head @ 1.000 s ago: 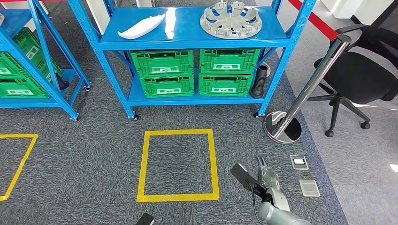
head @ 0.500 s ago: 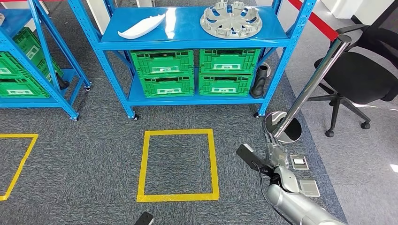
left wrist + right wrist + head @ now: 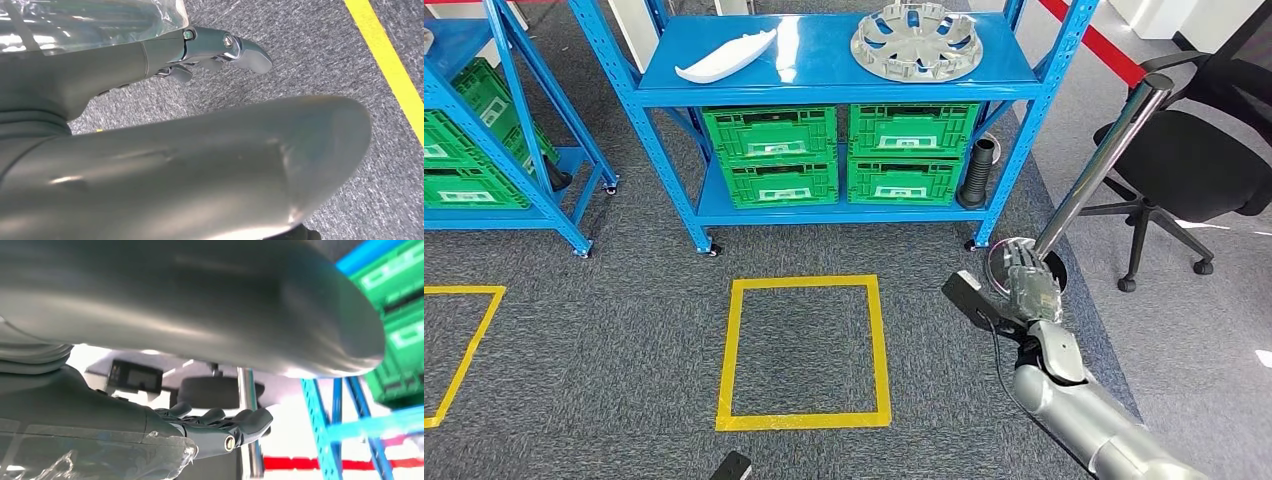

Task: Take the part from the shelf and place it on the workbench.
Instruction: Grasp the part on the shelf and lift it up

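Right hand (image 3: 1031, 290) up off the carpet, in front of the blue shelf (image 3: 834, 80) near its right leg, fingers straight and apart, nothing in it. The white part (image 3: 724, 58) lies on the shelf's top board, left of the silver wheel cover (image 3: 915, 41). Left hand (image 3: 220, 47) hangs empty over the carpet, fingers nearly straight.

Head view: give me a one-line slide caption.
Right robot hand raised, empty, before a blue shelf holding a white part and a silver wheel cover.
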`<act>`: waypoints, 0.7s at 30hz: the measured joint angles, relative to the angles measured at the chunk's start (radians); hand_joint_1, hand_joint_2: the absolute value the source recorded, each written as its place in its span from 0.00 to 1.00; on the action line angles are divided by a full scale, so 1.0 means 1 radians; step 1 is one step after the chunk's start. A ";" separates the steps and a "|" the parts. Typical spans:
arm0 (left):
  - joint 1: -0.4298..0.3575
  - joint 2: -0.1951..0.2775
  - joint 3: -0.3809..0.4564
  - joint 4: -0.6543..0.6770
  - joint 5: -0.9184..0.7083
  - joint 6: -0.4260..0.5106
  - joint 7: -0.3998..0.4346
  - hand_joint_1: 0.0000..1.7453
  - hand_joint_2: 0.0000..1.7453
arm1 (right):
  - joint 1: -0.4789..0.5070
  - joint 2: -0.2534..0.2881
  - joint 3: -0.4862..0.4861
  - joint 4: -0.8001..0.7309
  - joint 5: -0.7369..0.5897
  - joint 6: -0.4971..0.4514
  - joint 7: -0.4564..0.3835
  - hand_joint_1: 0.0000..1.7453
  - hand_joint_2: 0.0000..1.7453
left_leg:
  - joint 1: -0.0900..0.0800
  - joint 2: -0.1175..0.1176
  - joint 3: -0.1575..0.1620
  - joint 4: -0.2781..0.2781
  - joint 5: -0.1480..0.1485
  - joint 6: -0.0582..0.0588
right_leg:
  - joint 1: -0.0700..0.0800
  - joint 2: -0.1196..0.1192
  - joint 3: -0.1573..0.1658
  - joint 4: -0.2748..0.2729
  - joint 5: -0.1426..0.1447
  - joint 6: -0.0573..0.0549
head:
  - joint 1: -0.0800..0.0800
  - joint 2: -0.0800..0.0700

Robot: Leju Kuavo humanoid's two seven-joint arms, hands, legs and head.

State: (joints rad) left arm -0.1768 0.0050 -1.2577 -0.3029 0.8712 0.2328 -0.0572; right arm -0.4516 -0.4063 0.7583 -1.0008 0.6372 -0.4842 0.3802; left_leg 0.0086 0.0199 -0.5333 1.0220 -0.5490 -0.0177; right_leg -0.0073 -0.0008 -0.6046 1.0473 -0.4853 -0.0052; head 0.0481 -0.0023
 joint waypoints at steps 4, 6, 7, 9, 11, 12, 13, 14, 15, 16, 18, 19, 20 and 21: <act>0.000 0.000 0.001 0.000 -0.006 -0.007 0.006 0.00 0.00 | -0.011 -0.025 -0.019 -0.040 0.015 0.018 0.014 0.00 0.00 | 0.000 0.000 0.000 0.000 0.000 0.000 | 0.000 0.000 0.000 0.000 0.000 0.000 | 0.000 0.000; -0.001 0.000 0.002 0.000 -0.010 -0.010 0.008 0.00 0.00 | -0.018 -0.035 -0.027 -0.054 0.027 0.022 0.021 0.00 0.00 | 0.000 0.000 0.000 0.000 0.000 0.000 | 0.000 0.000 0.000 0.000 0.000 0.000 | 0.000 0.000; -0.001 0.000 0.002 0.000 -0.011 -0.010 0.009 0.00 0.00 | -0.023 -0.039 -0.030 -0.058 0.033 0.023 0.025 0.00 0.00 | 0.000 0.000 0.000 0.000 0.000 0.000 | 0.000 0.000 0.000 0.000 0.000 0.000 | 0.000 0.000; -0.002 0.000 0.002 0.000 -0.012 -0.011 0.011 0.00 0.00 | -0.035 -0.047 -0.036 -0.065 0.040 0.027 0.031 0.00 0.00 | 0.000 0.000 0.000 0.000 0.000 0.000 | 0.000 0.000 0.000 0.000 0.000 0.000 | 0.000 0.000; -0.002 0.000 0.002 0.000 -0.013 -0.011 0.012 0.00 0.00 | -0.045 -0.054 -0.042 -0.070 0.040 0.029 0.034 0.00 0.00 | 0.000 0.000 0.000 0.000 0.000 0.000 | 0.000 0.000 0.000 0.000 0.000 0.000 | 0.000 0.000; -0.002 0.000 0.002 0.000 -0.013 -0.011 0.012 0.00 0.00 | -0.048 -0.058 -0.044 -0.072 0.040 0.030 0.034 0.00 0.00 | 0.000 0.000 0.000 0.000 0.000 0.000 | 0.000 0.000 0.000 0.000 0.000 0.000 | 0.000 0.000; -0.002 0.000 0.002 0.000 -0.013 -0.012 0.013 0.00 0.00 | -0.050 -0.060 -0.046 -0.073 0.040 0.031 0.033 0.00 0.00 | 0.000 0.000 0.000 0.000 0.000 0.000 | 0.000 0.000 0.000 0.000 0.000 0.000 | 0.000 0.000; -0.002 0.000 0.002 0.000 -0.014 -0.012 0.013 0.00 0.00 | -0.052 -0.063 -0.048 -0.073 0.040 0.031 0.032 0.00 0.00 | 0.000 0.000 0.000 0.000 0.000 0.000 | 0.000 0.000 0.000 0.000 0.000 0.000 | 0.000 0.000; -0.002 0.000 0.002 0.000 -0.015 -0.013 0.013 0.00 0.00 | -0.054 -0.066 -0.049 -0.074 0.040 0.031 0.030 0.00 0.00 | 0.000 0.000 0.000 0.000 0.000 0.000 | 0.000 0.000 0.000 0.000 0.000 0.000 | 0.000 0.000; -0.002 0.000 0.002 0.000 -0.016 -0.014 0.013 0.00 0.00 | -0.058 -0.068 -0.050 -0.073 0.040 0.031 0.028 0.00 0.00 | 0.000 0.000 0.000 0.000 0.000 0.000 | 0.000 0.000 0.000 0.000 0.000 0.000 | 0.000 0.000; -0.002 0.000 0.003 0.000 -0.018 -0.015 0.013 0.00 0.00 | -0.066 -0.071 -0.052 -0.073 0.040 0.034 0.026 0.00 0.00 | 0.000 0.000 0.000 0.000 0.000 0.000 | 0.000 0.000 0.000 0.000 0.000 0.000 | 0.000 0.000; -0.002 0.000 0.003 0.000 -0.019 -0.015 0.014 0.00 0.00 | -0.071 -0.072 -0.053 -0.073 0.040 0.036 0.025 0.00 0.00 | 0.000 0.000 0.000 0.000 0.000 0.000 | 0.000 0.000 0.000 0.000 0.000 0.000 | 0.000 0.000; -0.002 0.000 0.003 0.000 -0.019 -0.015 0.014 0.00 0.00 | -0.076 -0.072 -0.053 -0.072 0.040 0.039 0.025 0.00 0.00 | 0.000 0.000 0.000 0.000 0.000 0.000 | 0.000 0.000 0.000 0.000 0.000 0.000 | 0.000 0.000; -0.002 0.000 0.003 0.000 -0.019 -0.015 0.015 0.00 0.00 | -0.081 -0.073 -0.053 -0.071 0.042 0.042 0.025 0.00 0.00 | 0.000 0.000 0.000 0.000 0.000 0.000 | 0.000 0.000 0.000 0.000 0.000 0.000 | 0.000 0.000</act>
State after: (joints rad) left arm -0.1786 0.0053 -1.2547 -0.3029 0.8518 0.2176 -0.0420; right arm -0.5329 -0.4788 0.7049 -1.0717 0.6788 -0.4419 0.4050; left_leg 0.0085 0.0199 -0.5334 1.0220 -0.5490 -0.0177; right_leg -0.0075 -0.0008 -0.6047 1.0473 -0.4853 -0.0051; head 0.0483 -0.0023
